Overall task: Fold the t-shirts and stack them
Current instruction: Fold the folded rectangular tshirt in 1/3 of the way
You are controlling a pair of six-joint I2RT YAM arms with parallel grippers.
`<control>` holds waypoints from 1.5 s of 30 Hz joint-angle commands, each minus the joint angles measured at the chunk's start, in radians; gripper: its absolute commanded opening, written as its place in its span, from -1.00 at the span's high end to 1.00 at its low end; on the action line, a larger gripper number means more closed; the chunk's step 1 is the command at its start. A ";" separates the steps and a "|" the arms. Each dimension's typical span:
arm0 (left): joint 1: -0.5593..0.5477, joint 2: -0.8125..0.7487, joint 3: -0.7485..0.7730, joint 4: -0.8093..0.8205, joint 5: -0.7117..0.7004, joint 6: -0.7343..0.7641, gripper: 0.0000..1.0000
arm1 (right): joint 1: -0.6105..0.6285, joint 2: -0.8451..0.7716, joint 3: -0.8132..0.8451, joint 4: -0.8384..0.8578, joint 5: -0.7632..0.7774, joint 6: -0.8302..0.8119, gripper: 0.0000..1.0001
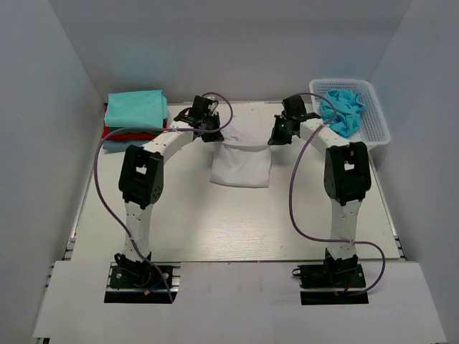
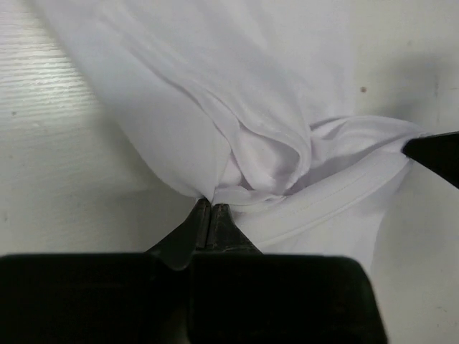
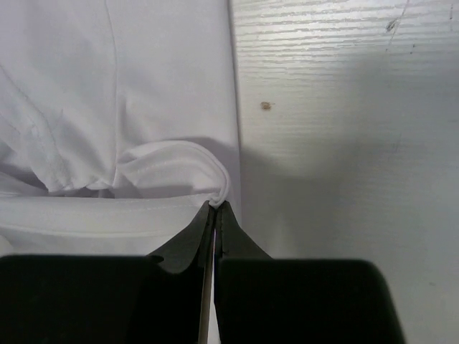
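We take the white t-shirt point(image 1: 242, 163) as our landmark. It lies partly folded on the table point(image 1: 215, 222), between the two arms, with its near edge straight and turned toward the arm bases.

About midway along the shirt's left side we find the left gripper point(image 2: 210, 206). Its fingers are pressed together and pinch a bunched fold of the white cloth, which gathers in soft ridges just beyond the tips. About midway along the right side the right gripper point(image 3: 215, 206) is clamped in the same way, nipping the hemmed edge where it curls over. Wood-grain table shows just right of that edge.

Farther back and well to the left of the white shirt we see a folded stack. The teal t-shirt point(image 1: 136, 107) is on top, the red t-shirt point(image 1: 133, 134) lies under it, and the grey-blue t-shirt point(image 1: 115, 144) is at the bottom.

Farther back and to the right of the white shirt stands the white lattice basket point(image 1: 381, 122). It holds one crumpled light blue t-shirt point(image 1: 343, 111), bunched toward the end of the basket nearest the white shirt.
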 commanded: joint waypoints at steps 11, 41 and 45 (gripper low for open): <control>0.018 -0.170 -0.031 -0.102 -0.086 -0.005 1.00 | 0.008 -0.131 0.004 0.047 -0.087 -0.020 1.00; -0.003 -0.480 -0.509 -0.116 0.005 -0.255 -1.00 | 0.102 -0.295 -0.255 0.062 -0.154 -0.070 -0.81; -0.041 -0.515 -0.584 0.011 0.093 -0.309 -1.00 | 0.138 -0.308 -0.332 0.094 -0.198 -0.073 -0.81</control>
